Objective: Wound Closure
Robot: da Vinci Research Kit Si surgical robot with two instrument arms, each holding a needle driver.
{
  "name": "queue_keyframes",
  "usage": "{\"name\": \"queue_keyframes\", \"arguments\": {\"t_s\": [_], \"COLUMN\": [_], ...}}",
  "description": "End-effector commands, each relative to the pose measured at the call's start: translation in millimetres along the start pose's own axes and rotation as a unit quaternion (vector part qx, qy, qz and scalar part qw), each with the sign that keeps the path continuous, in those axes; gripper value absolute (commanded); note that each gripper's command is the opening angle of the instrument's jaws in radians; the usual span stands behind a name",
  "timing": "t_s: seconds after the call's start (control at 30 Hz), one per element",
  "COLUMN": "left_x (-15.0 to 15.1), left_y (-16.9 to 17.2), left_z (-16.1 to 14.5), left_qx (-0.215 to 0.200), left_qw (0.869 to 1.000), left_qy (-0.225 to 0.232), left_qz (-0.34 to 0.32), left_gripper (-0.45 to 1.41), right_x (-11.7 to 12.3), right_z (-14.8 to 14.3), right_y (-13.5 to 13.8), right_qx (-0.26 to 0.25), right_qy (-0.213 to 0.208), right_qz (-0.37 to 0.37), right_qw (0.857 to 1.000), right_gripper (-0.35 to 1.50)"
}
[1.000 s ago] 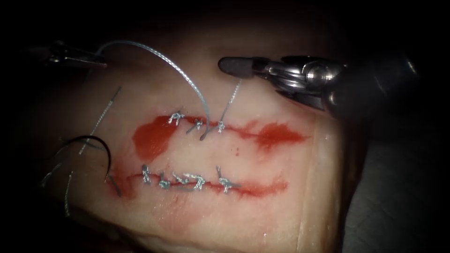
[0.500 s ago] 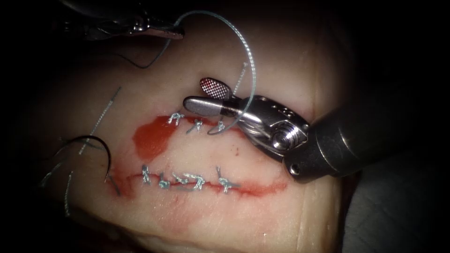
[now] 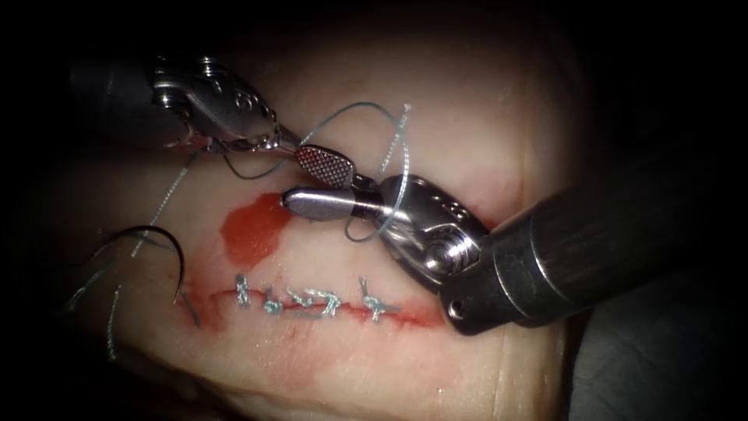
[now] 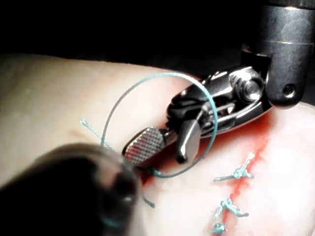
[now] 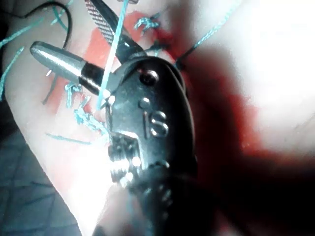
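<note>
The needle (image 3: 167, 253) lay free on the tissue (image 3: 467, 140) at the far left, held by neither tool. The left tool (image 3: 284, 140) was clamped on the thread (image 3: 366, 107) — a loop arched from it over the right tool (image 3: 315, 181). That tool's jaws stood apart above the upper cut's stitches, gripping nothing, thread draped across its wrist.

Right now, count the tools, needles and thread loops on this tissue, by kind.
Silver two-jawed needle drivers: 2; left tool shut on the pale blue thread, right tool open, empty.
Curved black needle: 1, unheld, on the tissue by the lower cut's left end.
Thread loops: 1, around the right tool.
Total: 4.
</note>
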Motion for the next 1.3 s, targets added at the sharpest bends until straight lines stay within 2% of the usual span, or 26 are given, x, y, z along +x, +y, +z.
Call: {"name": "queue_keyframes", "arguments": {"t_s": [0.03,0.33,0.37,0.4,0.53,0.67,0.83,1.0,1.2,1.3], "left_x": [-0.2,0.2,0.2,0.2,-0.1,-0.5,-1.1,-2.5,-3.0,-3.0], "left_y": [0.2,-0.5,-0.7,-0.7,-1.0,-1.4,-2.3,-3.7,-5.3,-5.1], "left_z": [0.8,1.2,1.2,1.2,1.1,0.7,0.3,0.1,-0.5,-0.7], "left_qx": [0.005,0.021,0.021,0.021,0.022,0.024,0.028,-0.01,-0.02,-0.028], "left_qw": [1.0,1.0,1.0,1.0,1.0,1.0,1.0,0.999,0.997,0.997], "left_qy": [0.001,0.008,0.008,0.008,0.008,0.008,0.008,0.031,0.048,0.051], "left_qz": [0.0,0.01,0.01,0.01,0.009,0.008,0.009,0.037,0.06,0.06], "left_gripper": [-0.45,-0.45,-0.45,-0.45,-0.45,-0.45,-0.45,-0.45,-0.45,-0.45], "right_x": [0.5,-1.4,-2.0,-2.0,-2.5,-2.1,-2.6,-2.8,-1.6,-1.6], "right_z": [0.9,0.5,0.6,0.6,1.4,2.0,2.0,1.8,0.9,0.3], "right_y": [-0.1,-0.1,-0.2,-0.2,-0.7,-1.7,-2.8,-3.9,-4.9,-4.8], "right_qx": [-0.002,0.034,0.067,0.067,0.131,0.209,0.286,0.351,0.392,0.399], "right_qy": [-0.009,-0.071,-0.089,-0.089,-0.112,-0.13,-0.097,-0.077,-0.102,-0.088], "right_qz": [0.0,0.016,0.018,0.018,0.005,0.022,0.005,-0.014,0.032,0.043], "right_qw": [1.0,0.997,0.994,0.994,0.985,0.969,0.953,0.933,0.914,0.912], "right_gripper": [1.16,1.13,1.13,1.13,1.06,0.93,0.91,0.94,0.96,0.96]}}
